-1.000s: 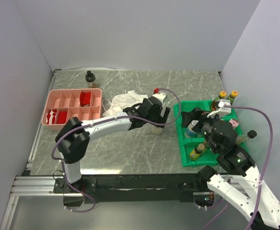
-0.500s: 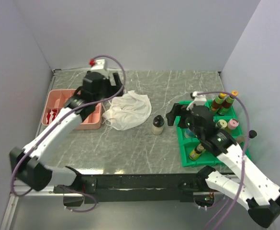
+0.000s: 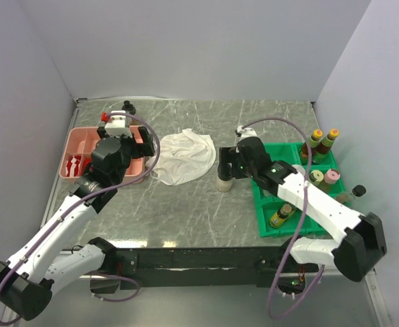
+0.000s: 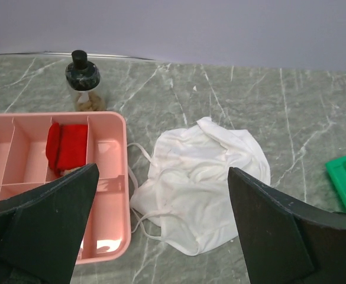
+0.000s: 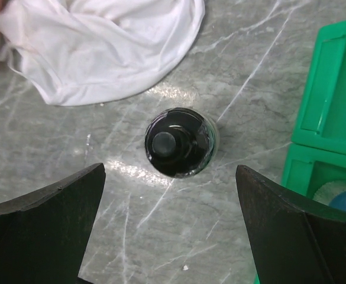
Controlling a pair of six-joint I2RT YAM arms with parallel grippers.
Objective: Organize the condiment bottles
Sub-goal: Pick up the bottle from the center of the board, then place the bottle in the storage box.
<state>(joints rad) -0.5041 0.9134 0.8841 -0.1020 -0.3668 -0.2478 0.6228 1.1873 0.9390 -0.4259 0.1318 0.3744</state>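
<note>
At the table's 10 o'clock corner a small black-capped jar (image 4: 83,80) stands alone, just behind the pink compartment tray (image 4: 110,195). It holds something tan, and it is one of the condiment bottles not yet put away. The left gripper (image 4: 159,173) hangs above the tray's right end with its jaws spread wide and nothing between them. At 3 o'clock from the tray lies the crumpled white cloth (image 4: 202,177).

At about 4 o'clock from the cloth the loose bottle (image 5: 178,142) stands upright on the bare marble, apart from the cloth and just left of the green tray (image 5: 332,89). The right gripper (image 5: 170,170) is right above it, jaws released, one finger on each side and neither touching.

We judge this bottle to be light, rigid and probably glass, so it could break if knocked over. Its round wall looks smooth and may slip, and its small base makes it tippy. We would close across the body just under the black cap, squarely on the widest part, with moderate force.

Further right, the green tray holds several bottles, among them two yellow-capped bottles (image 3: 322,139) at its 1 o'clock corner. Another black-capped bottle (image 3: 358,191) stands inside the tray's 3 o'clock edge.
</note>
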